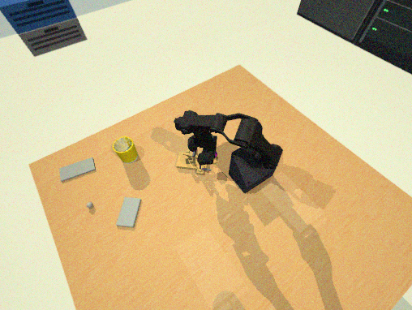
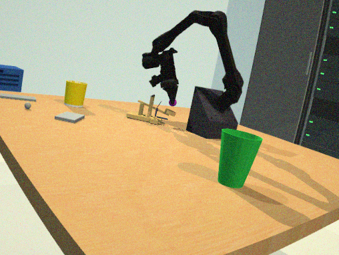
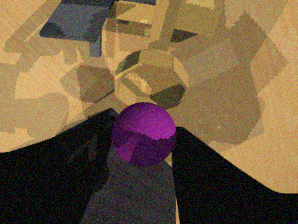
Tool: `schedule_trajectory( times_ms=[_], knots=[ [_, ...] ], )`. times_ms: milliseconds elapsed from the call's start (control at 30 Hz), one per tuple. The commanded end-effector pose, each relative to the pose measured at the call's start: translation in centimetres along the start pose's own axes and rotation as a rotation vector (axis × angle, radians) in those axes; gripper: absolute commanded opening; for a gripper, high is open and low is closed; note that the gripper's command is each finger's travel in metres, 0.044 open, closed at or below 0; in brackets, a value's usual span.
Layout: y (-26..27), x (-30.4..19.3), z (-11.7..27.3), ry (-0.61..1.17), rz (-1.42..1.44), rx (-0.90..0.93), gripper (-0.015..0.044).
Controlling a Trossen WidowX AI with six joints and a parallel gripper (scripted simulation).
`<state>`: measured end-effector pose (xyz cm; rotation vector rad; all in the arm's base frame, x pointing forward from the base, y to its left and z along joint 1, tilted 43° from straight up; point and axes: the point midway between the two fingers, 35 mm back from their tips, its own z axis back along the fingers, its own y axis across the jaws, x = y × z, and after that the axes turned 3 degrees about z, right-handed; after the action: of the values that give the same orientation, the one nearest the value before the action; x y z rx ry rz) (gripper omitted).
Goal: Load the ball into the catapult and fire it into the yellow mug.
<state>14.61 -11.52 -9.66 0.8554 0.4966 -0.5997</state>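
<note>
My end effector (image 2: 172,101) (image 3: 144,128) pinches the purple ball (image 2: 175,103) (image 3: 144,134) just above the catapult's cup (image 2: 170,112) (image 3: 150,82). I judge it light, firm and apt to roll, best gripped across its middle; the catapult frame (image 2: 141,117) crowds one side, so I'd lower straight.

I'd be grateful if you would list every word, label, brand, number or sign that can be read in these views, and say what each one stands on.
There is no readable text in any view: no word, label, brand, number or sign.
The yellow mug and the green cup show no lettering.
The black cabinet shows green lights, but no legible characters.
</note>
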Motion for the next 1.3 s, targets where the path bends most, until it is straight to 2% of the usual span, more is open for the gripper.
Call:
schedule_trajectory(
  times_ms=[0, 400, 633, 967, 1033, 1200, 1267],
  knots=[
    [-0.1, 0.1, -0.8, 0.009, -0.006, 0.005, 0.0],
    [-0.1, 0.5, -2.1, 0.009, -0.005, 0.006, 0.0],
    [-0.1, 0.4, -1.5, 0.004, -0.001, -0.002, 0.0],
    [-0.1, 0.4, -1.3, 0.004, -0.001, -0.002, 0.0263],
    [-0.1, 0.1, 0.7, 0.003, -0.003, -0.002, 0.0315],
    [-0.1, -2.8, 8.4, 0.007, -0.008, 0.001, 0.044],
    [0.0, -3.4, 9.3, 0.008, -0.009, 0.002, 0.044]
  ],
)
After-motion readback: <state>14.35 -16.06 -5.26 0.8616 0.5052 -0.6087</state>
